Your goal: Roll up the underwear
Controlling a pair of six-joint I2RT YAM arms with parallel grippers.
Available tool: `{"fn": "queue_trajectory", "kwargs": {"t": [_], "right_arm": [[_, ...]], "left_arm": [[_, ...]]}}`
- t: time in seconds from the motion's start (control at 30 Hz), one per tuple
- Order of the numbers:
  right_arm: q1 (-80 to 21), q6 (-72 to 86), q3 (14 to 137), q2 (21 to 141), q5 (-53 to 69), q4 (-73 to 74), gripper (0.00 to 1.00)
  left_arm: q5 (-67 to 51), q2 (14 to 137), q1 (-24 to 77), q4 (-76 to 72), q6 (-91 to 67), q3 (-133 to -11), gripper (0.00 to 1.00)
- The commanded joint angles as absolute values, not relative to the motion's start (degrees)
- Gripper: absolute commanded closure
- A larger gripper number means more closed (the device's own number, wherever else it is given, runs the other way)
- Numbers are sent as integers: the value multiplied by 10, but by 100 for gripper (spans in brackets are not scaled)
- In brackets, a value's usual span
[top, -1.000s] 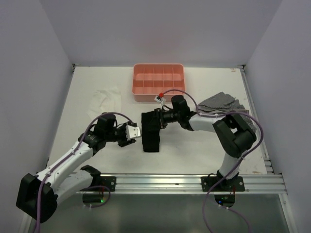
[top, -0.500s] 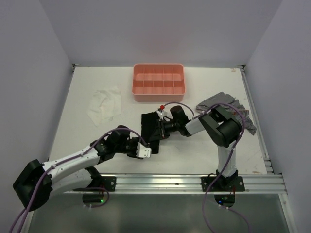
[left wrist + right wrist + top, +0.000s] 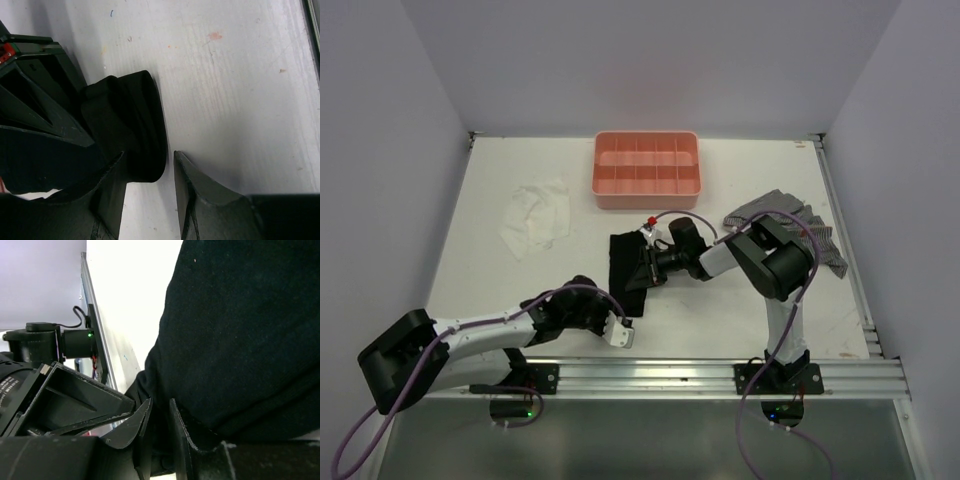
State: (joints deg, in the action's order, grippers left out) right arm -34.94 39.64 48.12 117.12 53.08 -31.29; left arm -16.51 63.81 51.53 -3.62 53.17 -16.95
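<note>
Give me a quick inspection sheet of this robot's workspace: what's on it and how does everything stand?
Surface: white table, a few small stains.
Job's things: black underwear mid-table, its near end rolled up.
Clutter: pink tray at the back; white cloth on the left; grey checked cloth on the right.
Grippers: left gripper open, at the roll's near end; right gripper partly open at the underwear's edge.
Cables: purple cables run along both arms.
Surroundings: plain pale walls on three sides; metal rail at the near edge.

Matt black cloth underwear (image 3: 623,262); smooth pink plastic tray (image 3: 620,201).
</note>
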Motion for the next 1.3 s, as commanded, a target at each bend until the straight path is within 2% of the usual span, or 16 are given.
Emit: {"fn": "queue_trajectory", "kwargs": {"t": [0.0, 0.3, 0.37, 0.5, 0.53, 0.57, 0.6, 0.63, 0.73, 0.87, 1.03, 1.27], "right_arm": [[-354, 356, 473, 1213, 475, -240, 75], [-354, 351, 482, 1223, 479, -228, 77], [-355, 347, 481, 1223, 479, -226, 77], [-355, 330, 489, 1212, 476, -207, 76], [-355, 323, 494, 1201, 480, -194, 75], [-354, 302, 499, 1194, 481, -182, 69], [-354, 287, 514, 1184, 483, -151, 64], [-352, 267, 523, 1162, 479, -129, 53], [-344, 196, 555, 1123, 478, -51, 37], [-321, 99, 592, 1052, 483, 54, 22], [-266, -45, 593, 962, 490, 168, 16], [-239, -218, 547, 860, 505, 280, 16]], "left_arm": [[-147, 646, 519, -97, 578, -151, 55], [-115, 660, 543, -145, 610, -121, 57], [-112, 659, 547, -159, 609, -116, 65], [-117, 656, 552, -150, 599, -129, 88], [-122, 654, 553, -122, 594, -137, 97], [-126, 650, 553, -109, 576, -153, 100], [-132, 645, 553, -99, 563, -160, 100], [-140, 642, 553, -71, 550, -169, 100], [-166, 625, 552, -25, 493, -202, 100], [-193, 633, 551, 46, 407, -261, 100], [-292, 683, 512, 107, 367, -315, 100], [-400, 798, 425, 158, 356, -393, 100]]}}
